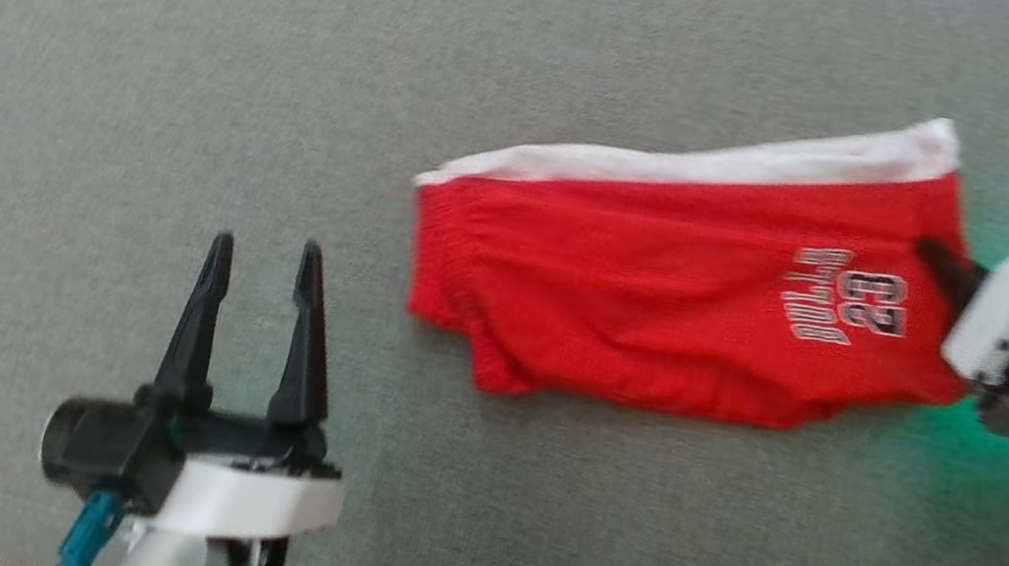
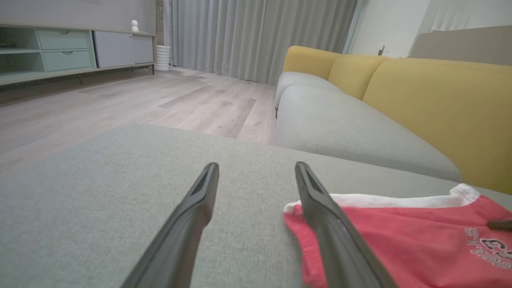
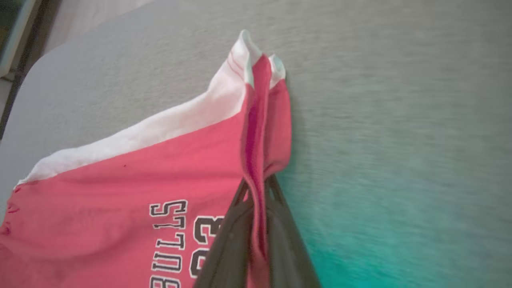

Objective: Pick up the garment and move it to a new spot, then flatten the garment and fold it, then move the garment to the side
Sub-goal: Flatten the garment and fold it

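The right gripper [image 3: 258, 184] is closed on the garment [image 3: 120, 208]. One raised ridge of red cloth at the garment's end is pinched between its two dark fingers [image 3: 228, 248]. In the head view this gripper is seen at the right end of the garment, just beside the printed lettering. The left gripper [image 1: 265, 260] is held open, its two fingers spread with nothing between them. It is placed over the bare grey upholstered surface [image 1: 144, 64], near the garment's other end but apart from it.

One garment is counted: a pair of red shorts with one white band [image 1: 685, 165] along its far edge and one printed mark [image 1: 851, 302] reading "BULLS 23". It is laid out sideways on the surface, right of the middle in the head view. Most of it lies flat, and only the pinched end is gathered up. A green glow [image 3: 360, 248] is cast on the surface beside the right gripper.

Further out, in the left wrist view, one sofa [image 2: 340, 128] with a grey seat is seen just beyond the surface. Three yellow back cushions [image 2: 440, 108] can be counted on it. A pale wooden floor [image 2: 160, 104] is seen beyond the surface, and grey curtains [image 2: 260, 36] are hung at the back. One low cabinet [image 2: 114, 48] is set along the wall, with two mint drawers [image 2: 66, 50] stacked one above the other. One small white figure [image 2: 135, 26] is placed on top of it. One white ribbed cylinder [image 2: 163, 58] is stood on the floor by the curtains.
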Controlling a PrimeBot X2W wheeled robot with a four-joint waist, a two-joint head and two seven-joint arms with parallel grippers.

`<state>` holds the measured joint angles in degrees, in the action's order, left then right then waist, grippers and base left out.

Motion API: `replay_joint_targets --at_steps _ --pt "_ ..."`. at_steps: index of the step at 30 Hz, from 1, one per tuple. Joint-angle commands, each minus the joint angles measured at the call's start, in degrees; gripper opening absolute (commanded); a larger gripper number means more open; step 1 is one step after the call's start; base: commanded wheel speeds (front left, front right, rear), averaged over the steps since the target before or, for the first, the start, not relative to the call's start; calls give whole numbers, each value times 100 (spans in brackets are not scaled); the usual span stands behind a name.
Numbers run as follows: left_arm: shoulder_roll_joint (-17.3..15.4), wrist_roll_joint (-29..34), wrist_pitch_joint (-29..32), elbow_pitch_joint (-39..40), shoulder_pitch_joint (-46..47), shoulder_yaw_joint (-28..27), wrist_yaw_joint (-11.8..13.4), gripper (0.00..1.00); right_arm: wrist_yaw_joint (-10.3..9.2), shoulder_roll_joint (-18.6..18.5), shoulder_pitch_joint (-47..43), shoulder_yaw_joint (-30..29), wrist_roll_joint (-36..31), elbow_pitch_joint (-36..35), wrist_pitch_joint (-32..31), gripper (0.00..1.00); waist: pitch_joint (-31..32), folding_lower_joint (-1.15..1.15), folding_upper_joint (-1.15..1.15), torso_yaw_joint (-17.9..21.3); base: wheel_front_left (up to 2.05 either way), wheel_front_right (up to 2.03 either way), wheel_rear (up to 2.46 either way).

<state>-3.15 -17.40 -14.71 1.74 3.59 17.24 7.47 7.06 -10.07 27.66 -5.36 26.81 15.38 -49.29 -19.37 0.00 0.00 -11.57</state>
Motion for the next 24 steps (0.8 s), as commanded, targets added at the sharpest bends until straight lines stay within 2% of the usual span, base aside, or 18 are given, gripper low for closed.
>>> replay_joint_targets --at_steps 1,8,12,15,19,22,24 --pt "-3 85 -29 136 -49 -225 -39 100 43 -122 38 -46 27 -210 45 0 103 0 0 108 0 0 0" --pt "20 314 -29 -3 -389 -441 -305 100 43 -665 -231 -1405 -188 -162 141 0 374 0 0 287 0 0 0" --pt "24 290 -29 -18 -494 -458 -329 100 43 -719 -151 -1728 -215 -370 78 0 457 0 0 290 0 0 0" --pt "25 248 -29 -26 -550 -422 -305 100 43 -536 -39 -1462 -101 -692 -49 0 504 0 0 292 0 0 0" --pt "26 202 -29 -71 -566 -327 -289 100 43 -69 29 -718 50 -1213 -298 0 553 0 0 260 0 0 0" --pt "26 174 -29 -113 -547 -258 -291 100 43 322 13 -148 55 -1353 -438 0 570 0 0 194 0 0 0" --pt "26 166 -29 -130 -538 -246 -292 100 43 408 -17 12 12 -1341 -440 0 573 0 0 161 0 0 0"
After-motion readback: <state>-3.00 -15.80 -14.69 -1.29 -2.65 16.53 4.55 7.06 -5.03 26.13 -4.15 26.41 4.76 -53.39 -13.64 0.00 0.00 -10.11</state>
